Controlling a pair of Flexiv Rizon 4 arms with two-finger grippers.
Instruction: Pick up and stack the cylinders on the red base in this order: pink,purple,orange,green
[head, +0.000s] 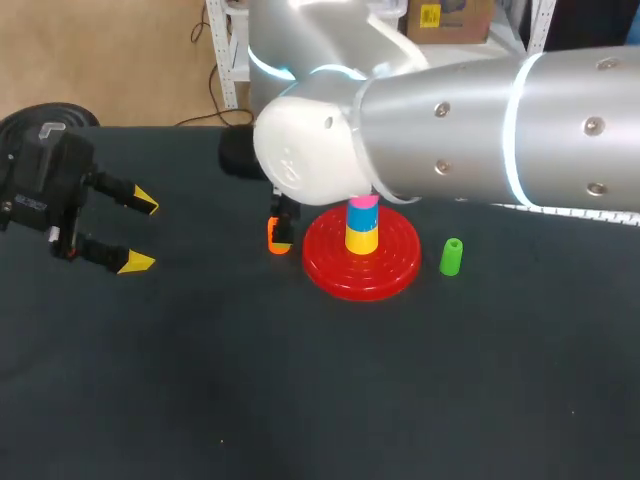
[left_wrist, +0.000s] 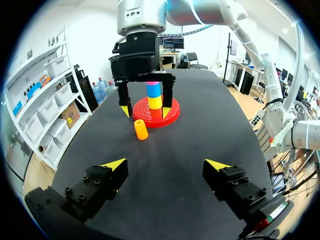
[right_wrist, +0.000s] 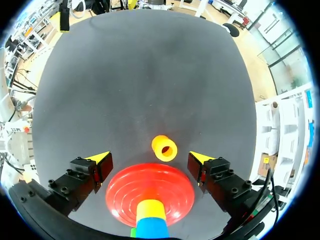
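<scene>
The black desk (head: 300, 400) carries a round red ribbed base (head: 395, 270) near its middle. The silver right arm (head: 480, 130) comes in over that base, its big white joint hanging above the base's far left edge.

The right pincer (right_wrist: 150, 158) is just to the left of the base. Its yellow-tipped fingers are spread wide and pinch nothing.

The left pincer (head: 140, 233) hangs well to the left of the base. It is likewise spread wide and holds nothing, with its tips pointing toward the base.

On the middle of the base stands an upright stack of short cylinders (head: 362, 228): yellow low down, blue above it, pink on top.

A small orange hollow cylinder (head: 279, 236) stands on the desk just beside the base's left rim, ahead of the right pincer and between the lines of its fingers. A small green cylinder (head: 451, 256) stands upright just beside the base's right rim.
</scene>
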